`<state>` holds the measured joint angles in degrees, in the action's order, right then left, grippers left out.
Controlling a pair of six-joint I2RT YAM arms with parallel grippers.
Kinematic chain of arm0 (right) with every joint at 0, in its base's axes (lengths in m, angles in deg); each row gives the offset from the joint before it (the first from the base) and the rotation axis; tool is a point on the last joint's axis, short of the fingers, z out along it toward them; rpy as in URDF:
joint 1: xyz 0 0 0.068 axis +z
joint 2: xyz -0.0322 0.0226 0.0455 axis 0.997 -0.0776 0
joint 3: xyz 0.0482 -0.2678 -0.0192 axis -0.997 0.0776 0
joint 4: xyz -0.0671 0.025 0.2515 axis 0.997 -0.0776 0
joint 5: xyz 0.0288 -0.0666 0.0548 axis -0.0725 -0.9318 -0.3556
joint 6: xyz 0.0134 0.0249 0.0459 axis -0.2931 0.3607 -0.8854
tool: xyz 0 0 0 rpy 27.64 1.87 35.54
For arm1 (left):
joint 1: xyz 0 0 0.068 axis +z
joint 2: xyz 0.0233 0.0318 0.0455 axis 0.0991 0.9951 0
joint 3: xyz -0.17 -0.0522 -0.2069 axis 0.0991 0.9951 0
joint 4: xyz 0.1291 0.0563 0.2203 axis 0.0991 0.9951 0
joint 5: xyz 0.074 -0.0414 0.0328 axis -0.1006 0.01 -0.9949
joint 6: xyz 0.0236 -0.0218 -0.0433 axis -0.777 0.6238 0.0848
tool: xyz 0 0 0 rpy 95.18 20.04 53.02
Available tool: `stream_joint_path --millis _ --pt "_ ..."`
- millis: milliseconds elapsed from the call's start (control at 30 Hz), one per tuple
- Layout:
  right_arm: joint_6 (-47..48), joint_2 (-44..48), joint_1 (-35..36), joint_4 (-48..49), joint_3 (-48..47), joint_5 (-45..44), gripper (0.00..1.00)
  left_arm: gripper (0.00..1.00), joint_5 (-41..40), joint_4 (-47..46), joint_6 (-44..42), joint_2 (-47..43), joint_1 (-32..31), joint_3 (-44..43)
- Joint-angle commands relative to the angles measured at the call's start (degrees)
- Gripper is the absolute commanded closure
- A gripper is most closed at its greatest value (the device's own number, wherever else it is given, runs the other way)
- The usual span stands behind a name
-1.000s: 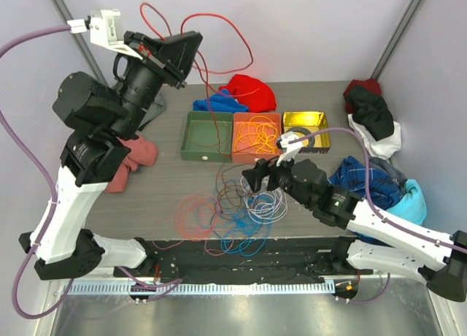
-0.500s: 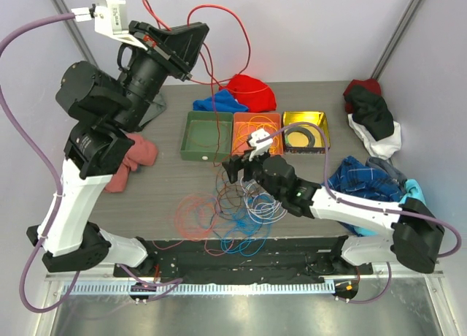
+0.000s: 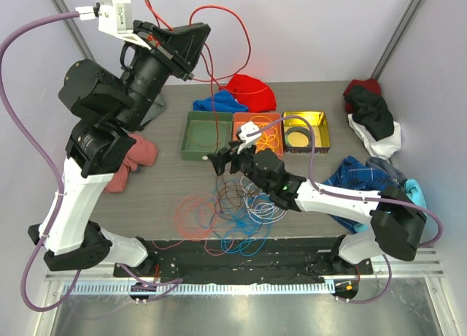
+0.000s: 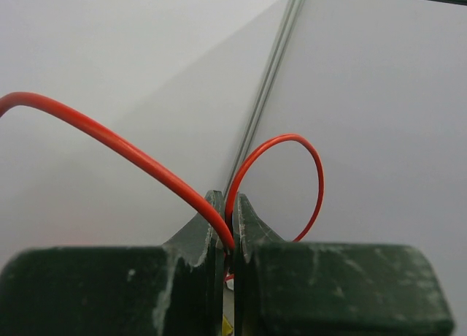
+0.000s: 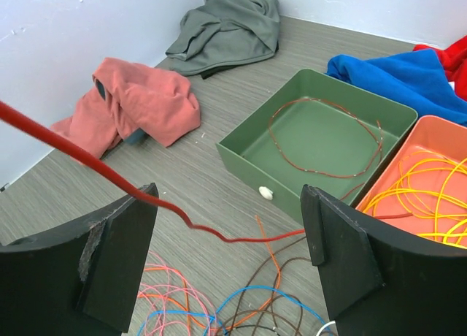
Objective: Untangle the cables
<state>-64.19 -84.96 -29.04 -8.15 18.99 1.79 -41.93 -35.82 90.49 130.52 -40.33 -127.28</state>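
The left gripper (image 3: pixel 195 31) is raised high toward 11 o'clock, close to the back wall, and is clenched on the red cable (image 3: pixel 244 44). In the left wrist view the cable (image 4: pixel 146 164) is pinched between the closed fingers (image 4: pixel 211 234) and curls out in a loop on the right side and in a long arc on the left. From there it arcs through the air and drops toward the surface (image 3: pixel 164 182) near the green tray (image 3: pixel 191 152). The right gripper (image 3: pixel 222 163) reaches in low from 4 o'clock, just at the 6 o'clock side of the green tray, with its jaws spread wide and nothing grasped. In its wrist view the red cable (image 5: pixel 87 161) slants in past one finger (image 5: pixel 117 256) and runs across the gap and behind the other finger. The other cables (image 3: pixel 233 208) lie in a tangled pile at 6 o'clock of the trays, with blue and red loops spilling over the near edge of the surface. A brown cable (image 5: pixel 321 142) is coiled inside the green tray (image 5: pixel 255 161), and yellow-orange cables (image 3: pixel 266 135) fill the orange tray (image 3: pixel 257 115) beside it. Open surface shows between the pile and the pink cloth (image 3: pixel 135 157) at 9 o'clock. A blue cloth (image 3: pixel 215 102) and a red cloth (image 3: pixel 252 91) crowd the far edge at 12 o'clock, and heaped clothes (image 3: pixel 372 124) line the 3 o'clock edge.
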Motion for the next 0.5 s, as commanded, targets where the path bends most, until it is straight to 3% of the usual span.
stream_joint_path --millis 0,67,200,367,467 --pt "0.7 0.7 0.4 -1.4 -5.3 1.1 0.13 1.00 -0.6 -1.2 -2.3 -0.1 -0.1 -2.1" --pt "1.0 2.7 0.4 -6.9 -5.5 0.6 0.13 1.00 -0.9 -0.8 -2.6 0.3 -0.1 -2.7" --pt "2.1 5.3 0.4 -2.7 -1.1 1.1 0.13 1.00 -0.5 -2.1 -2.1 -0.4 -0.1 -1.3" --pt "1.0 0.6 0.1 -2.0 -4.2 0.5 0.14 1.00 1.5 -2.9 0.5 -0.4 -0.1 -0.8" --pt "-1.8 -1.8 -2.1 -1.3 -5.8 -0.3 0.26 1.00 2.5 -2.9 1.6 -0.7 -0.1 -0.8"
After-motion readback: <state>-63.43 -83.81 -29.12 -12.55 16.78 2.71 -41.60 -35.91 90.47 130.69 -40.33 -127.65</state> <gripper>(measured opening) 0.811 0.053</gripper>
